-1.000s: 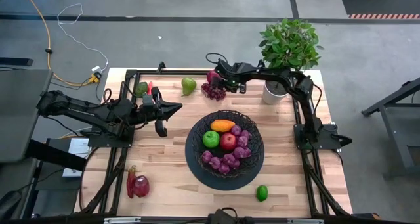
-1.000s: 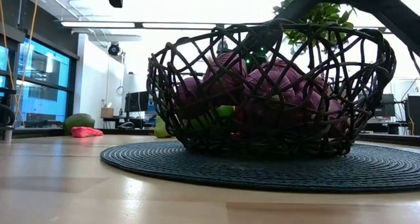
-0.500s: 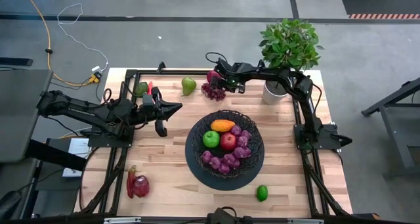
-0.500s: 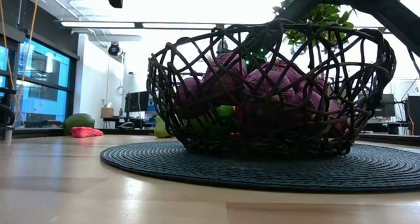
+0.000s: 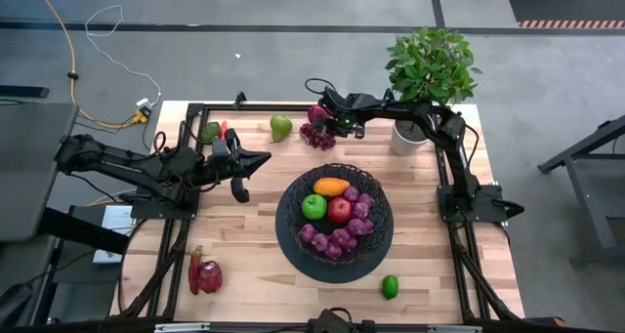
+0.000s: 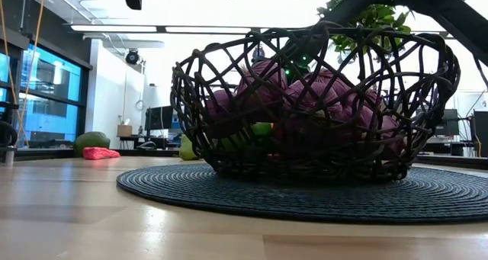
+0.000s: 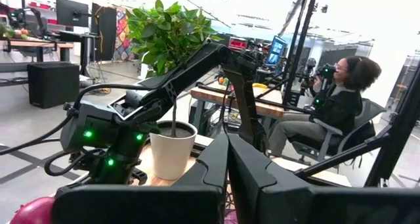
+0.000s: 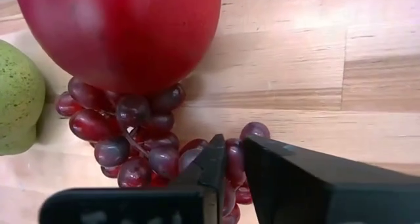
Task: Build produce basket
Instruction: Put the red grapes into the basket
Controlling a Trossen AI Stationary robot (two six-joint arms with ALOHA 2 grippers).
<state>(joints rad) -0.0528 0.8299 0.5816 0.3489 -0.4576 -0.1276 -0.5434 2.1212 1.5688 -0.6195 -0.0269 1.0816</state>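
The black wire basket stands on a round dark mat at mid-table and holds a green apple, a red apple, an orange fruit and purple grapes. At the far edge a bunch of purple grapes lies on the wood against a big red fruit, with a green pear to its left. My right gripper reaches down onto this bunch and is shut on it. My left gripper hovers shut, left of the basket, holding nothing. My right gripper pinches a grape or two at the bunch's edge, on the side away from the pear, between its two fingers. The fingers slant steeply down from above. The bunch lies on the table and touches the red fruit.
A potted plant stands at the far right, close behind my right arm. An avocado and a small red piece lie far left. Red produce sits near left, and a lime lies near the front edge.
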